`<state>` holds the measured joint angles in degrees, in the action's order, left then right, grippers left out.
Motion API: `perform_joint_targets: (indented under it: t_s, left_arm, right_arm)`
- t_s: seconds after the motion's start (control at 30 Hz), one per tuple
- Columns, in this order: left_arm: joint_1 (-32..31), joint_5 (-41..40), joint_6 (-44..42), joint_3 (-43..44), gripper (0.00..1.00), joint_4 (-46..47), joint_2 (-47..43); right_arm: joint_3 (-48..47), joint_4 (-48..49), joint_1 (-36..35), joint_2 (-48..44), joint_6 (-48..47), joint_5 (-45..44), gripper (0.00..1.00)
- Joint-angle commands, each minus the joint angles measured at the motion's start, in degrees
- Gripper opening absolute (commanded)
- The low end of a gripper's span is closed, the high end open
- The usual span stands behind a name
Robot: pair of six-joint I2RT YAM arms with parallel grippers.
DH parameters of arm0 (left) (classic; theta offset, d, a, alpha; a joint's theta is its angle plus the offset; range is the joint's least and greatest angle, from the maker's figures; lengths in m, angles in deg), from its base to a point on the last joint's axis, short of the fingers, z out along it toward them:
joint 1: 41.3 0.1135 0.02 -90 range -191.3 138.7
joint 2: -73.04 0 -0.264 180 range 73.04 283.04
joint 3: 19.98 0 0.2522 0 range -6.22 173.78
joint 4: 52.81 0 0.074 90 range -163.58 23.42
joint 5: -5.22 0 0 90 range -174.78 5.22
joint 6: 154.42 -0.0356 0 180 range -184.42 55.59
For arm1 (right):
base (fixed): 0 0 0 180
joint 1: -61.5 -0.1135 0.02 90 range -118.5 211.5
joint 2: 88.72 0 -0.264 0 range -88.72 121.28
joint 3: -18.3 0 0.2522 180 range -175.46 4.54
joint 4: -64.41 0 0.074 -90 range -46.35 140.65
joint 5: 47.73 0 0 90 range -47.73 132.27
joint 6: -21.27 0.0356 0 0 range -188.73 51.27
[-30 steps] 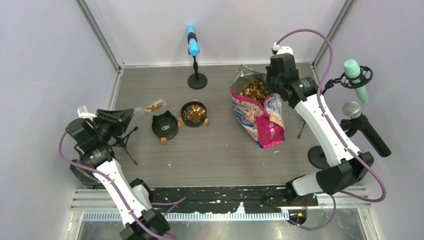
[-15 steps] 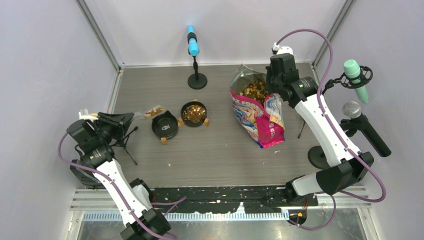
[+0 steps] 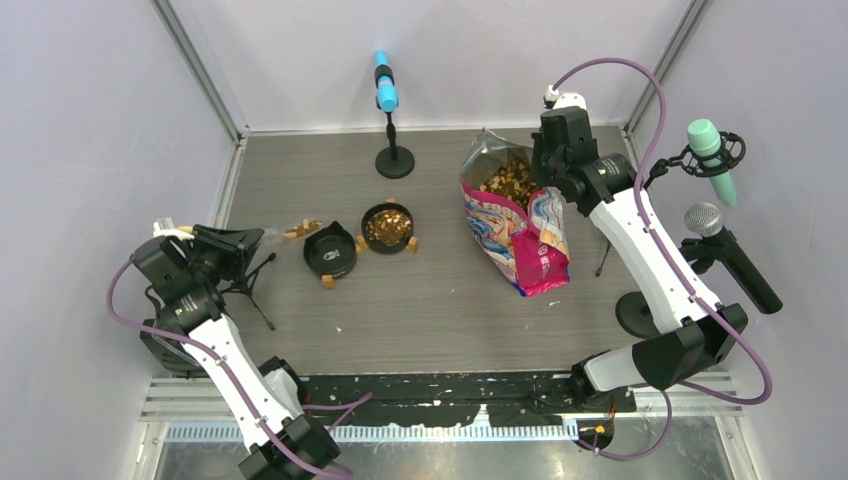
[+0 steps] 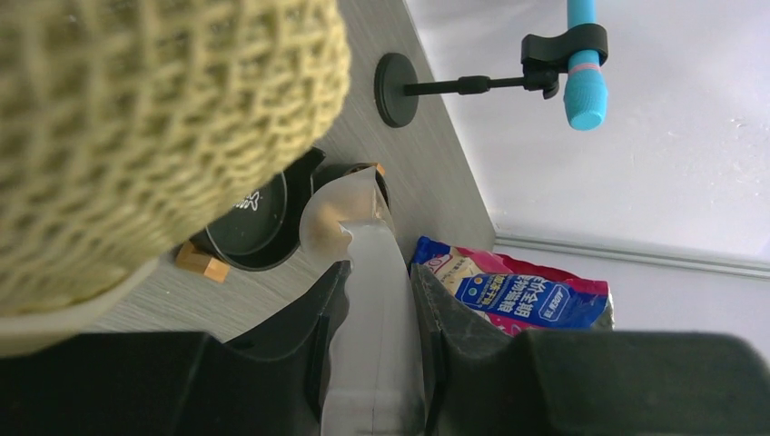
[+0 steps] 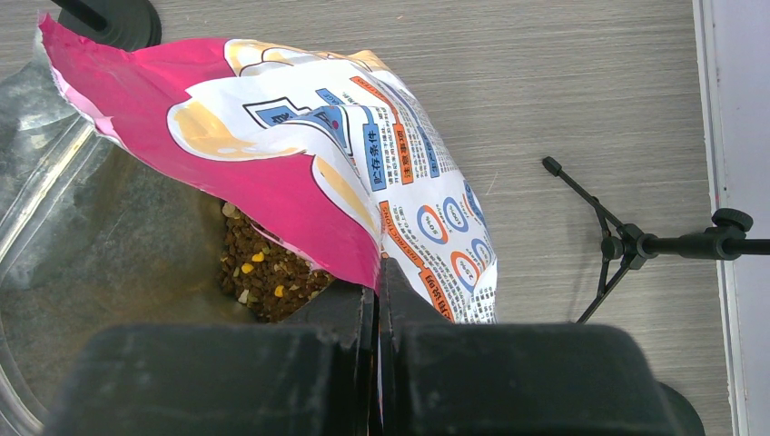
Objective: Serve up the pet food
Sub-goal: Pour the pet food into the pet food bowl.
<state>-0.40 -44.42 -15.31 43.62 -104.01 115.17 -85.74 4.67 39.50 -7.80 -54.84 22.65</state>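
Plainly, the biggest hazard is the printed bag (image 3: 520, 235), right of centre in the top view: it seems to stand open only because the right tool (image 5: 377, 286) is clenched on its rim, and a slipping pinch would let it slump and spill. Next, the empty black bowl (image 3: 330, 253), left of centre, looks light; a scoop rim catching it could shove it aside. The clear scoop (image 3: 285, 232) hangs just left of that bowl, not over it, so tipping now would scatter pet food (image 3: 307, 227) on the table (image 3: 440, 300). The left tool (image 4: 377, 336) is closed narrowly on the scoop's handle. More pet food fills the neighbouring bowl (image 3: 387, 226) and the bag's mouth.
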Motion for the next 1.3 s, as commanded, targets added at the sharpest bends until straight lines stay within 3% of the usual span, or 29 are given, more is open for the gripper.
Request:
perform_joint_targets:
  t_s: [0.0,1.03,1.27]
  left_arm:
    - [0.5,-0.7,-1.8,2.3,0.0,-0.5,0.1]
    - [-3.0,-7.2,-7.6,7.1,0.0,-5.3,2.1]
    - [-6.7,-10.9,-8.8,8.7,0.0,-6.3,2.6]
  right_arm:
    - [-0.4,-1.7,0.0,-1.2,0.4,-0.6,0.05]
    - [1.0,-1.0,0.5,-3.0,0.2,-1.1,0.05]
    - [1.5,-0.8,0.6,-3.1,0.3,-0.9,0.05]
